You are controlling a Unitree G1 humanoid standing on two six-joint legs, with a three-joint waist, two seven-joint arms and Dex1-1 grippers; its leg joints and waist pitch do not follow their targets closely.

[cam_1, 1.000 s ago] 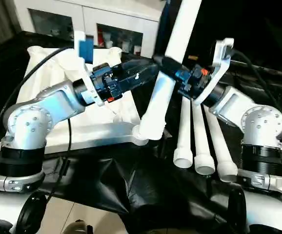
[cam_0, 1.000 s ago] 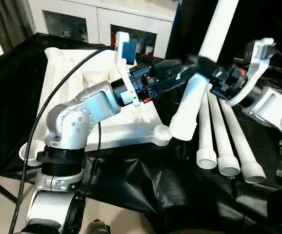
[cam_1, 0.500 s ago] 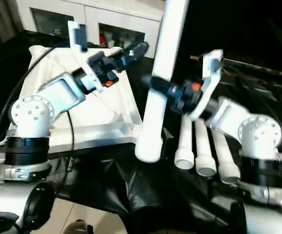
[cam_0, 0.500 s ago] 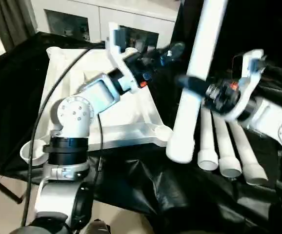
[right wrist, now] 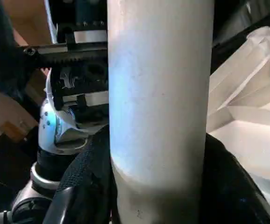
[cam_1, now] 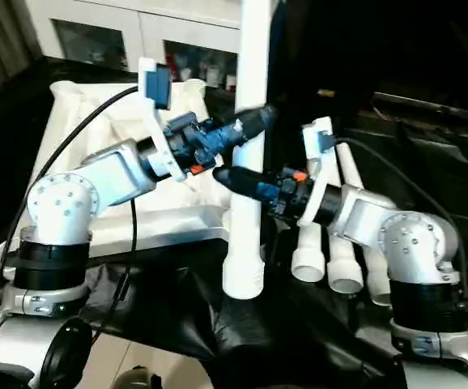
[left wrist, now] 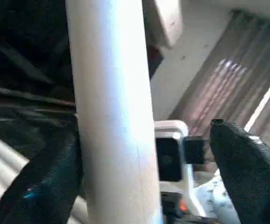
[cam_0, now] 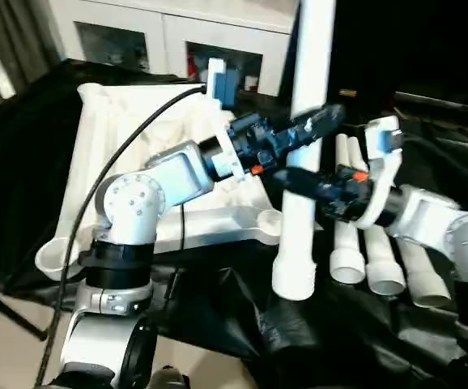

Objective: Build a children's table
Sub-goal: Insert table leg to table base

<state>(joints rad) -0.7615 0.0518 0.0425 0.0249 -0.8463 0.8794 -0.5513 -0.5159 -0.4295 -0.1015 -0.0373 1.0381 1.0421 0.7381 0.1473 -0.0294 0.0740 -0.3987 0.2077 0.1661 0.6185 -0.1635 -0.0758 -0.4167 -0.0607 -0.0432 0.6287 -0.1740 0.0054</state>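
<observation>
One leg [cam_0: 303,162] upright, clamped in right end effector [cam_0: 299,181]; left end effector [cam_0: 319,121] open alongside. Step: leg fitting; next, lower wide end into tabletop [cam_0: 104,138] corner socket [cam_0: 268,217].

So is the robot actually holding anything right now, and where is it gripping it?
Yes. The right gripper is clamped around one white table leg, held upright, about midway up its tube. The left gripper, fingers wide open, holds nothing.

upright leg [cam_0: 300,203] between tabletop [cam_0: 96,154], perhaps three legs [cam_0: 372,251]

No text, label, brand, number or sign can be read on anything here.
</observation>
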